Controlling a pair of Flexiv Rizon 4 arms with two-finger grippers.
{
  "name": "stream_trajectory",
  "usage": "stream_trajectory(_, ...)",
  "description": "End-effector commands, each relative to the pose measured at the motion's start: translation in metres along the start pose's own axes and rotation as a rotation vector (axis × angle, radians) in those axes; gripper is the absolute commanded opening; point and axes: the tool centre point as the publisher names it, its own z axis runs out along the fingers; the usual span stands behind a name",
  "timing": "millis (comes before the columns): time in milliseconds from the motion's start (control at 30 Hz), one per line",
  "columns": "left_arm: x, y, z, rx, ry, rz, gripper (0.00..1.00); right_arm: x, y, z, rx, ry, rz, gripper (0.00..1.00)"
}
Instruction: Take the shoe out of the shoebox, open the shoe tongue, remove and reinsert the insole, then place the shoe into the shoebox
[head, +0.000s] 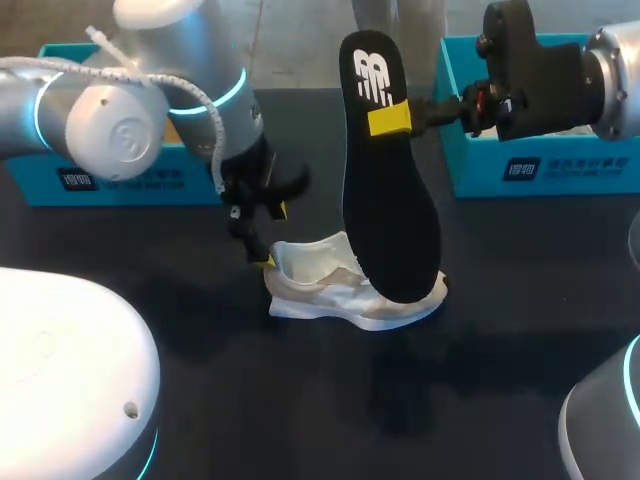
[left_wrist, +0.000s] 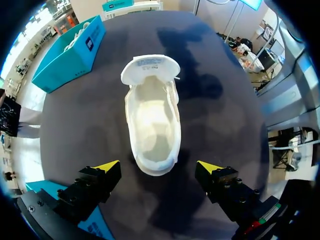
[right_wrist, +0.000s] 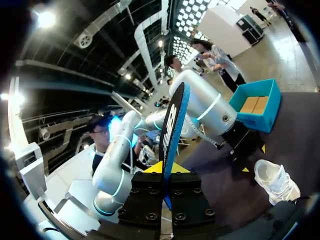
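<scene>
Insole (head: 388, 200) out of the shoe, I had it hanging almost upright over the table (head: 500, 330), pinched near its heel end by the right gripper (head: 400, 118), whose fingers were closed on it from both sides. Its toe end overlapped the shoe (head: 330, 290) in the head view, but I could not tell whether they touched. The shoe lay on its sole between the two blue shoeboxes, the left shoebox (head: 100, 180) and the right shoebox (head: 540, 170), with its tongue (left_wrist: 150, 67) folded forward and its inside bare. The left gripper (head: 275, 236) hovered spread wide at the heel, a finger on each side and neither one touching. That was my worry: with nothing clamping the shoe, I judged a push from the insole could slide or tip it. Held at only one end, the long insole could also swing in the grip, snag on the collar or tongue, and buckle instead of seating flat.
</scene>
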Motion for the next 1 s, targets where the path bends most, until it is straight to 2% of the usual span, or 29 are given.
stream_trajectory(33, 0.001, -0.002, -0.001, -0.031, -0.002, 0.000, 1.00, -0.001, 0.001, 0.003, 0.002, -0.001, 0.001, 0.00)
stream_trajectory(433, 0.001, -0.002, -0.001, -0.031, -0.002, 0.000, 1.00, -0.001, 0.001, 0.003, 0.002, -0.001, 0.001, 0.00)
stream_trajectory(533, 0.000, -0.005, -0.001, -0.081, -0.010, -0.007, 1.00, -0.001, 0.001, 0.003, 0.002, -0.001, 0.001, 0.00)
stream_trajectory(1000, -0.003, -0.018, -0.001, -0.161, -0.045, -0.005, 1.00, -0.001, 0.001, 0.003, 0.002, -0.001, 0.001, 0.00)
